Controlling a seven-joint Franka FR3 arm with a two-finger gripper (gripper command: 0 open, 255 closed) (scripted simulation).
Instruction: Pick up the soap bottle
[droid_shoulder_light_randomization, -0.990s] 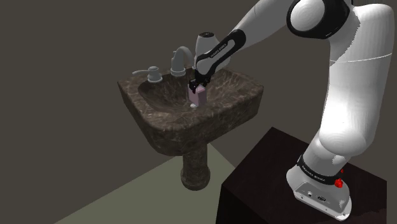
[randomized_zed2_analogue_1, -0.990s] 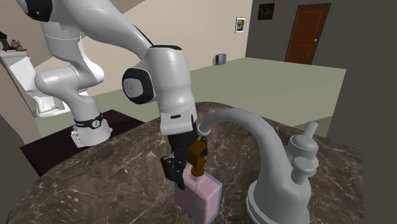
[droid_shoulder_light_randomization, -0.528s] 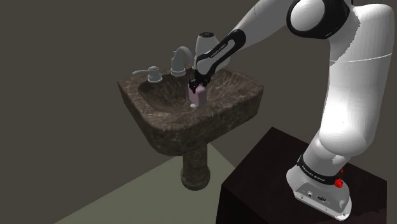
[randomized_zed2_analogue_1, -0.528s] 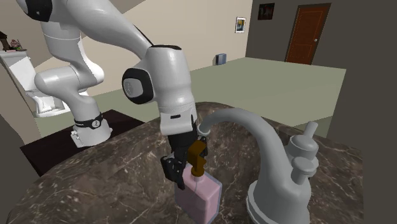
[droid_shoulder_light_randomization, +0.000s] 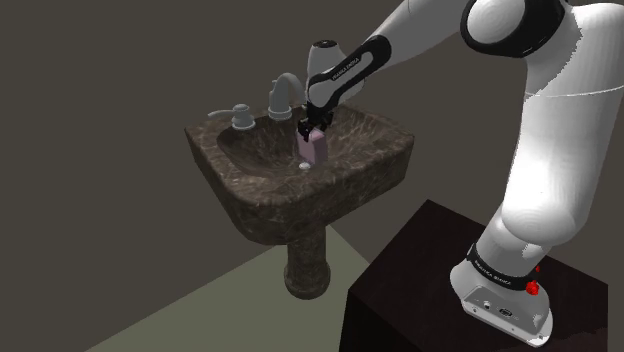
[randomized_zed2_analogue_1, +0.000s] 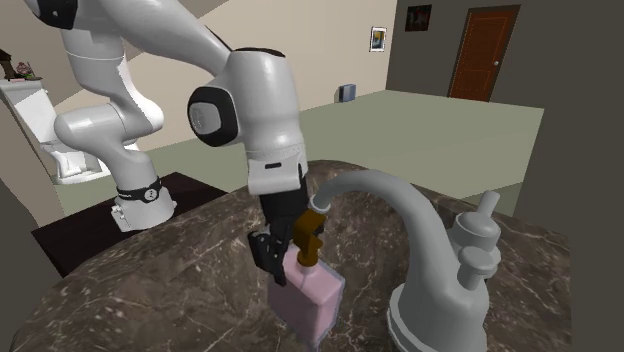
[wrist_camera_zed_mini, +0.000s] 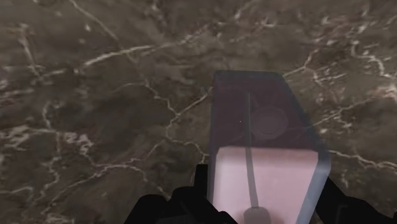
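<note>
The soap bottle (droid_shoulder_light_randomization: 311, 148) is a pink, see-through block with a brown pump top (randomized_zed2_analogue_1: 307, 240). It hangs over the bowl of the dark marble sink (droid_shoulder_light_randomization: 250, 190), lifted a little off the stone. My black gripper (droid_shoulder_light_randomization: 309, 130) is shut on the soap bottle at its upper end, just under the spout of the grey faucet (droid_shoulder_light_randomization: 284, 93). In the second exterior view the bottle (randomized_zed2_analogue_1: 308, 297) tilts slightly below my gripper (randomized_zed2_analogue_1: 285, 255). The wrist view looks down the bottle (wrist_camera_zed_mini: 264, 153) between my fingers (wrist_camera_zed_mini: 191, 197), with marble beneath.
A grey faucet (randomized_zed2_analogue_1: 410, 240) arches close beside the bottle, with a grey handle (randomized_zed2_analogue_1: 475, 250) next to it and another (droid_shoulder_light_randomization: 241, 115) at the sink's back. The sink stands on a pedestal (droid_shoulder_light_randomization: 306, 265). My dark stand (droid_shoulder_light_randomization: 470, 290) lies at the shoulder view's lower right.
My gripper has risen a little with the soap bottle in it. The bottle has come up off the sink and now tilts slightly. The arm's forearm sits higher.
</note>
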